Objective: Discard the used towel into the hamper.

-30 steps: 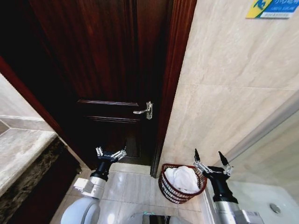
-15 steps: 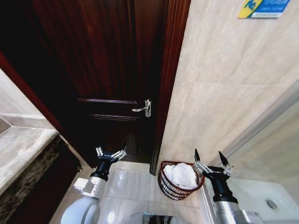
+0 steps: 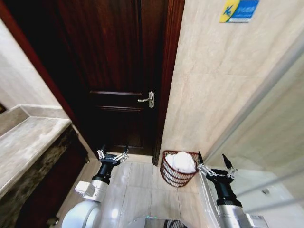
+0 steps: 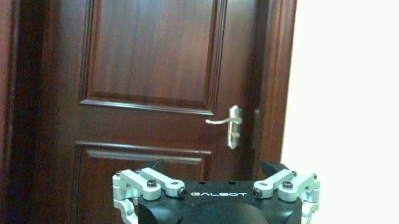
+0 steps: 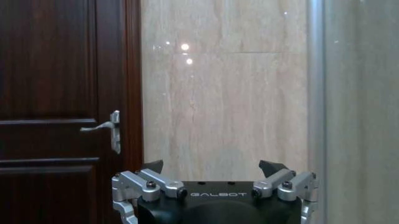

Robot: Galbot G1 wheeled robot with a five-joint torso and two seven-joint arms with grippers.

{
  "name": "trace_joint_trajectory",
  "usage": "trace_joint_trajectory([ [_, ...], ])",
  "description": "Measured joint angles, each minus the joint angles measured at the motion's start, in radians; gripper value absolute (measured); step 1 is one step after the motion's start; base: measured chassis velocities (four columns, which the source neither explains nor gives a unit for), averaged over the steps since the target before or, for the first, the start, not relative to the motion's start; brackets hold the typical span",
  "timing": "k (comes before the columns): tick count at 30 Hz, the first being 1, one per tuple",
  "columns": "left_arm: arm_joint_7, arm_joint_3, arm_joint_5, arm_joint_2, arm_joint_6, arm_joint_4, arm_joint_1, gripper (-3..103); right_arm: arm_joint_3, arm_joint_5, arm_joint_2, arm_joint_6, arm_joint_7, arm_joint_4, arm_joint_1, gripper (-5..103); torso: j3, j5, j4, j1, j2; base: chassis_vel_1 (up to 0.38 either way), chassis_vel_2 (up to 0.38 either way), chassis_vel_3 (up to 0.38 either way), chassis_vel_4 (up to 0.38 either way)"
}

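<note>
The hamper (image 3: 176, 175), a small round dark red-brown wire basket, stands on the tiled floor against the marble wall beside the door frame. A white towel (image 3: 183, 162) lies bunched inside it, above the rim. My right gripper (image 3: 213, 161) is open and empty, just to the right of the hamper and raised. My left gripper (image 3: 113, 154) is open and empty too, left of the hamper, in front of the door. In the wrist views both grippers (image 4: 215, 170) (image 5: 215, 167) point at the door and the wall, nothing between their fingers.
A dark wooden door (image 3: 118, 80) with a silver lever handle (image 3: 149, 99) is shut ahead. A marble counter (image 3: 26, 142) runs along the left. A glass shower partition (image 3: 266, 156) with a metal rail stands at the right. Light floor tiles (image 3: 137, 190) lie between.
The whole head view has shifted: the camera has moved, so the hamper sits smaller and farther off. Both arms hold the same pose, and the towel stays in the hamper.
</note>
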Motion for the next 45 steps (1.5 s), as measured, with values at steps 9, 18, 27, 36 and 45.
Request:
trace_joint_trajectory([
  [9,0.000,0.000,0.000,0.000,0.000,0.000,0.000,100,0.000,0.000,0.000,0.000,0.000,0.000,0.000,100,0.000,-0.0001,0.0001,-0.001,0.000,0.358,-0.361,-0.356,0.369],
  [18,0.000,0.000,0.000,0.000,0.000,0.000,0.000,100,0.000,0.000,0.000,0.000,0.000,0.000,0.000,100,0.000,-0.0003,0.0001,-0.001,0.000,0.305,-0.299,-0.295,0.301],
  [27,0.000,0.000,0.000,0.000,0.000,0.000,0.000,100,0.000,0.000,0.000,0.000,0.000,0.000,0.000,100,0.000,-0.0003,0.0001,0.000,0.000,0.049,-0.056,-0.070,0.068],
  [36,0.000,0.000,0.000,0.000,0.000,0.000,0.000,100,0.000,0.000,0.000,0.000,0.000,0.000,0.000,100,0.000,-0.0002,0.0001,0.000,0.000,-0.032,0.030,0.030,-0.029],
  [45,0.000,0.000,0.000,0.000,0.000,0.000,0.000,100,0.000,0.000,0.000,0.000,0.000,0.000,0.000,100,0.000,-0.0005,0.0001,0.000,0.000,0.068,-0.001,-0.051,-0.014],
])
